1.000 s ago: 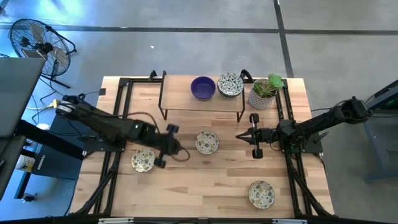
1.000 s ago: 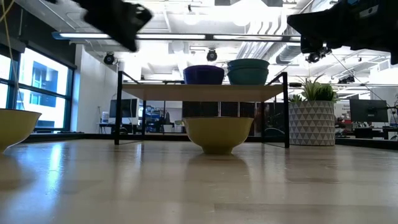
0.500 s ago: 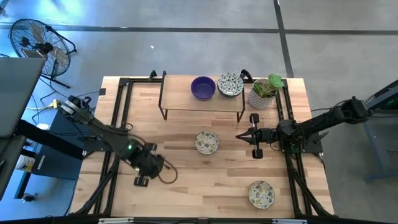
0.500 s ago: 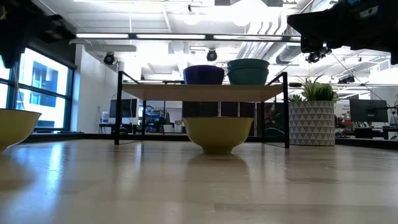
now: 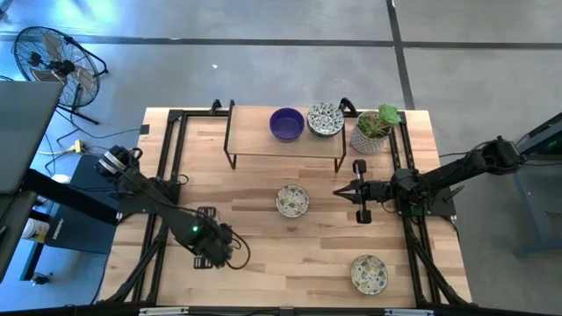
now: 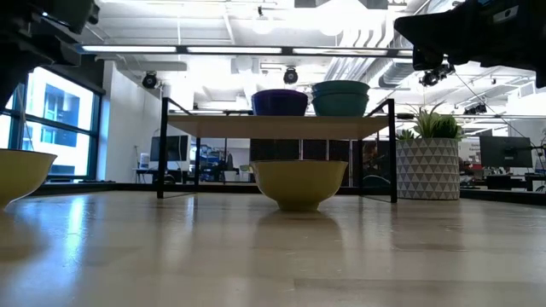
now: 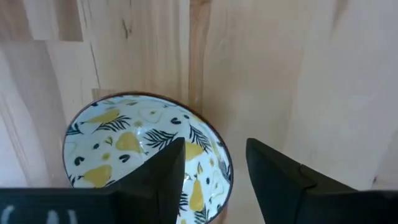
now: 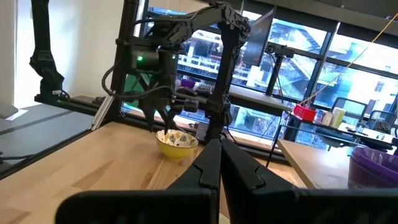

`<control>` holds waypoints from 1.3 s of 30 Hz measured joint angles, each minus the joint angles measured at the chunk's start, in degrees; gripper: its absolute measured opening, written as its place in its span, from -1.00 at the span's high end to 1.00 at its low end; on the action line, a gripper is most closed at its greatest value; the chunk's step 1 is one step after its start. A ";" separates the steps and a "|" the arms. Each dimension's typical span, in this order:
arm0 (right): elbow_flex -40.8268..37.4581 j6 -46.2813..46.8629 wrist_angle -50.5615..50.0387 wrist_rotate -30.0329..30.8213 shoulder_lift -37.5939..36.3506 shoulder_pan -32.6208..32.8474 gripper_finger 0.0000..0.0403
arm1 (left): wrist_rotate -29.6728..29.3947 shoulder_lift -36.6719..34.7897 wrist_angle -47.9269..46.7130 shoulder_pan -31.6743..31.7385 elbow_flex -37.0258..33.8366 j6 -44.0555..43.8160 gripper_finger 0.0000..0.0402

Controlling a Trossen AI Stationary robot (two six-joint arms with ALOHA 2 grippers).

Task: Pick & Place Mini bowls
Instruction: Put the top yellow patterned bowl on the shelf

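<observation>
A cream mini bowl with yellow and black patterning [image 7: 124, 149] sits on the table near the left front. My left gripper [image 7: 214, 171] hangs over it, open and pointing down. One finger [image 7: 168, 174] is over the bowl's inside and the other [image 7: 273, 180] is outside its rim. In the high view the gripper [image 5: 211, 246] hides this bowl. Another patterned bowl [image 5: 292, 200] sits mid-table and a third [image 5: 369, 274] at the front right. A purple bowl [image 5: 286, 124] and a patterned one [image 5: 326, 119] stand on the rack. My right gripper [image 5: 338, 191] waits shut at mid-right. My left gripper comes at the bowl from above with its open fingers on either side of the rim [image 7: 225, 163]. Whether either finger touches the bowl I cannot tell. The bowl stands upright on the table.
A low wooden rack on black legs [image 5: 285, 145] stands at the far middle. A patterned pot with a green plant [image 5: 375, 130] stands to its right. Black frame rails [image 5: 167, 158] run along both sides of the table.
My left gripper has swung from beside the mid-table bowl toward the table's left and near edge. It has tipped to point down and now hangs over the front-left bowl, hiding it in the high view. No bowl has moved.
</observation>
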 joint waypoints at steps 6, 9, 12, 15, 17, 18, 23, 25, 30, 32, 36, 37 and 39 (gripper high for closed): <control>0.00 0.00 0.19 -0.02 0.00 0.01 1.00 | 0.07 1.02 1.19 0.00 0.69 -3.75 0.18; 0.00 0.00 0.21 -0.18 0.00 -0.01 1.00 | -0.26 0.97 1.29 -0.02 0.69 -6.07 0.18; 0.00 0.00 0.22 -0.32 0.00 0.00 1.00 | -1.36 0.97 0.88 -0.02 0.69 -7.93 0.18; 0.00 0.00 0.26 -0.34 0.00 0.01 1.00 | -1.52 1.61 0.76 0.00 0.69 -9.06 0.18; 0.00 0.00 0.27 -0.33 0.00 0.01 1.00 | -1.51 2.81 0.67 -0.02 0.67 -9.26 0.18; 0.00 0.00 0.31 -0.35 0.00 -0.01 1.00 | -1.26 3.48 0.61 -0.02 0.67 -9.26 0.18; 0.00 0.00 0.42 -0.33 0.00 0.01 1.00 | -0.23 6.54 -0.27 -0.02 0.65 -9.04 0.18; 0.00 0.00 0.42 -0.32 0.00 -0.01 1.00 | -0.28 7.25 -0.78 -0.02 0.63 -9.08 0.19; 0.00 -0.04 0.42 -0.31 0.00 0.01 1.00 | -0.32 7.70 -1.24 -0.02 0.63 -9.07 0.44; 0.00 -0.20 0.42 -0.28 0.00 0.00 1.00 | -0.36 7.70 -1.34 -0.02 0.63 -8.46 0.61; 0.00 -0.20 0.42 -0.26 0.00 0.01 1.00 | -0.71 7.68 -2.26 -0.06 0.65 -7.16 0.92; 0.00 -0.20 0.42 -0.26 0.00 0.01 1.00 | -0.97 7.60 -2.55 -0.05 0.69 -7.07 0.94; 0.00 -0.20 0.42 -0.26 0.00 -0.01 1.00 | -0.78 7.58 -2.65 -0.02 0.69 -6.66 0.92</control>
